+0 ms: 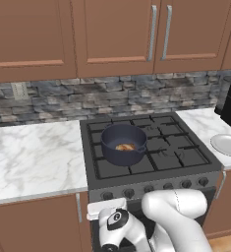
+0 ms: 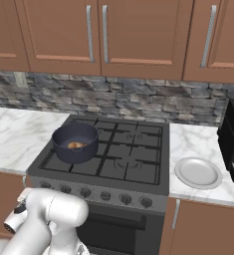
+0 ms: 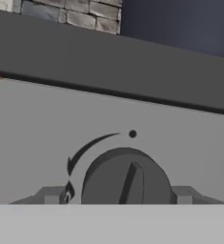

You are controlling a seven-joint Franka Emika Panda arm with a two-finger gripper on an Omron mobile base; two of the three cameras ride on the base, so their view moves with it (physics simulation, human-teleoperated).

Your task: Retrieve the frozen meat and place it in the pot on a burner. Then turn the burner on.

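With the frozen meat (image 1: 125,146) already lying in the pot (image 1: 123,143) on the burner (image 1: 118,167) above and beyond it, the gripper (image 3: 119,195) sat square before a front knob (image 3: 126,177), fingers (image 3: 50,195) spread to either side, apparently ready to close and turn it.
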